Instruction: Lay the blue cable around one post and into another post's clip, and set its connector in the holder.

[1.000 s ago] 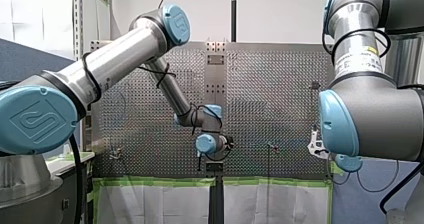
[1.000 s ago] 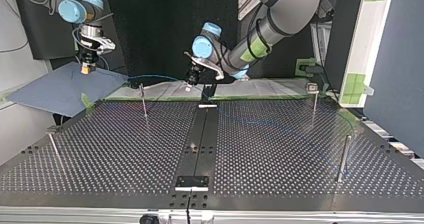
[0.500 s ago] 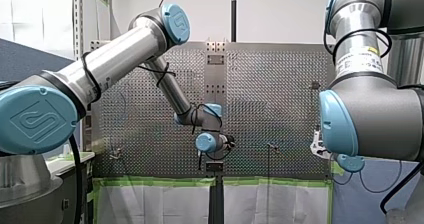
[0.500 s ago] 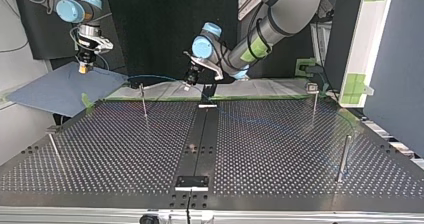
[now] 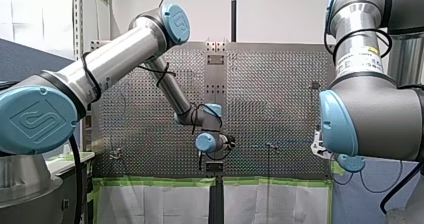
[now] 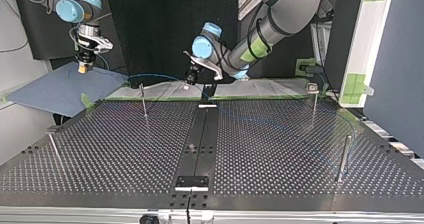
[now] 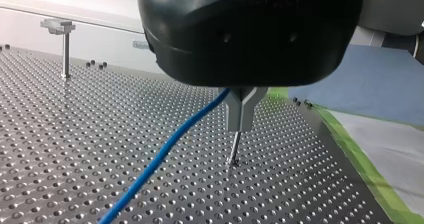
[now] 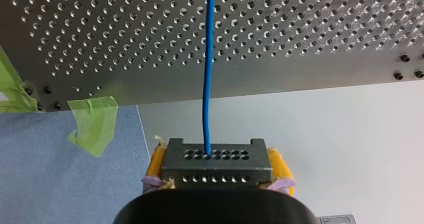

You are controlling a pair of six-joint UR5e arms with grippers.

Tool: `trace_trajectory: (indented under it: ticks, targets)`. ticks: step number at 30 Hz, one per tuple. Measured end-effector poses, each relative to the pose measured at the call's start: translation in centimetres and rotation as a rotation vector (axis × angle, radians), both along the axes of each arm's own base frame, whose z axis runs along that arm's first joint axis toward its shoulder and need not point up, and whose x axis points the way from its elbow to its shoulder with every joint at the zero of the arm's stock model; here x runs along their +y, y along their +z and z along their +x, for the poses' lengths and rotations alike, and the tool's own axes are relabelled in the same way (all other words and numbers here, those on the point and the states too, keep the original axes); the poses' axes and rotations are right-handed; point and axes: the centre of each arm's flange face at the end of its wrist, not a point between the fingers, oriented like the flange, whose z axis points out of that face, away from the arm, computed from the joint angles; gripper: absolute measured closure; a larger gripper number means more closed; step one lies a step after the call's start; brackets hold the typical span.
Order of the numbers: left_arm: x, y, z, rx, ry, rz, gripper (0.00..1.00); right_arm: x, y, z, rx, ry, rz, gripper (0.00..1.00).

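From across the table I take the black rail down the middle of the perforated table as my mark. Farthest to the left of the rail in the top view, my right gripper hangs above a blue sheet that lies off the table's far corner. Its wrist camera shows the yellow pads pressed against both sides of the black connector. The blue cable leaves the connector's top face and runs straight ahead over the table's edge, with a strip of green tape beside it.

Closer to the rail, on the same side, a thin post stands near the table's far edge, and the cable arcs past above it. Just left of the rail's far end, my left gripper hovers with its metal fingers squeezed together on the cable. The cable drops away from them at a slant toward the table.

A black block sits on the rail's near end. To the right of the rail, a clip-topped post stands far back and a thicker plain post stands nearer. A faint blue line of cable curves across the table between the rail and these posts; I cannot tell whether it touches either.
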Motion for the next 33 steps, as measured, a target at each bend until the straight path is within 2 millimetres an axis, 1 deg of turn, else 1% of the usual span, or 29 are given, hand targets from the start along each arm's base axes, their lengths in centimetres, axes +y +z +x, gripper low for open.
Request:
trace_trajectory:
  ticks: [17, 33]
  targets:
    - [-0.2, 0.0, -0.3, 0.000, 0.003, 0.002, 1.00, 0.0, 0.0, 0.0, -0.001, -0.001, 0.003, 1.00]
    - [-1.0, 0.0, -1.1, -0.003, -0.013, -0.002, 1.00, -0.1, 0.0, -0.5, -0.001, -0.009, 0.004, 1.00]
